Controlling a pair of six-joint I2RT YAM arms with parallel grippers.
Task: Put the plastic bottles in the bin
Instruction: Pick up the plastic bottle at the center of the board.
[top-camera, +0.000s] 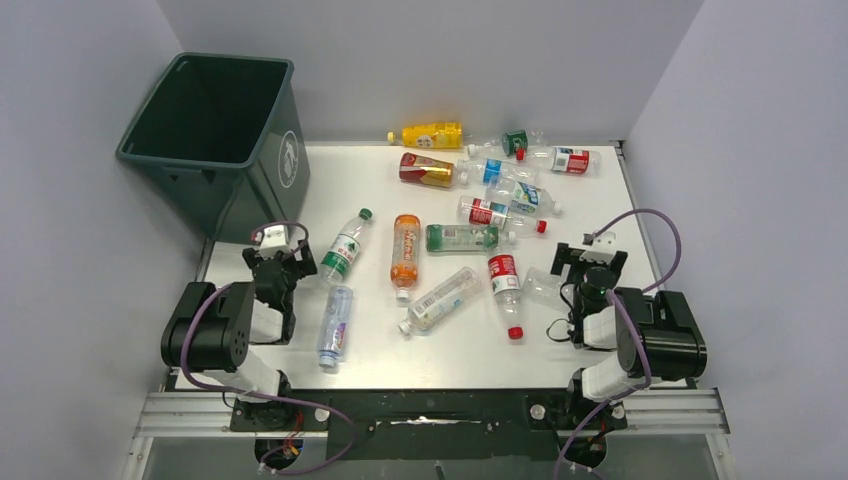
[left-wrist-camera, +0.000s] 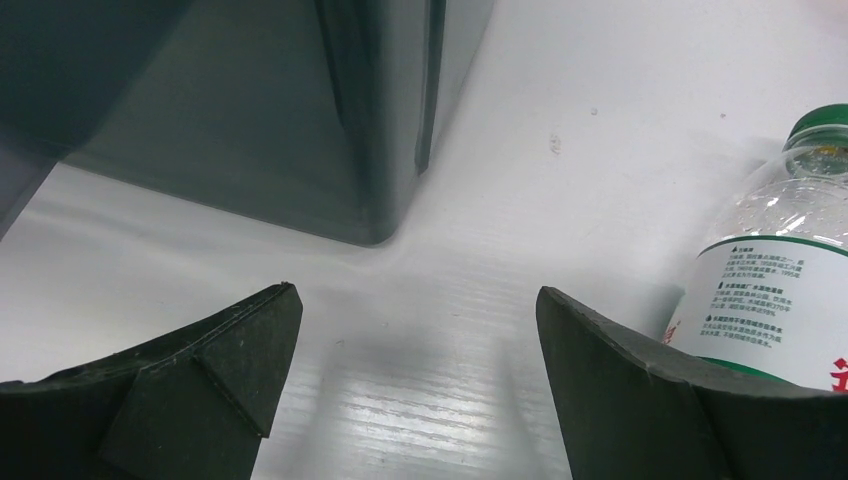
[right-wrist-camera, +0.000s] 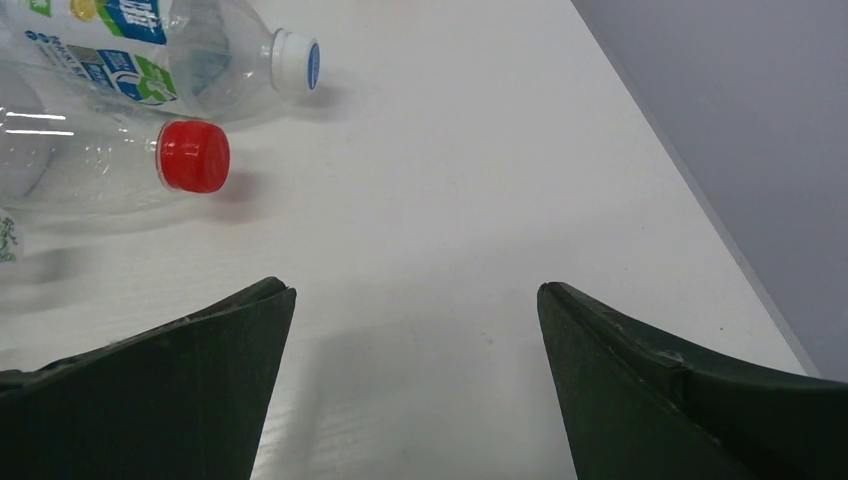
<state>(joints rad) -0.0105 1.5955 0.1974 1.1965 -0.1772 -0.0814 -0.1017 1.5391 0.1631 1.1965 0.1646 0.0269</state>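
The dark green bin (top-camera: 215, 135) stands at the table's far left; its lower corner shows in the left wrist view (left-wrist-camera: 300, 120). Several plastic bottles lie across the white table (top-camera: 600, 200): a green-capped one (top-camera: 343, 250), an orange one (top-camera: 405, 250), a red-labelled one (top-camera: 505, 280) and a blue-labelled one (top-camera: 335, 325). My left gripper (top-camera: 280, 250) is open and empty near the bin's base, with the green-capped bottle (left-wrist-camera: 770, 290) just to its right. My right gripper (top-camera: 588, 258) is open and empty over bare table, with a red-capped bottle (right-wrist-camera: 100, 165) to its far left.
More bottles lie at the far side: a yellow one (top-camera: 430, 135), a red-gold one (top-camera: 428, 170) and a clear cluster (top-camera: 520, 195). A crushed clear bottle (top-camera: 543, 287) lies left of the right gripper. Grey walls close in the table's back and right edge (right-wrist-camera: 700, 200).
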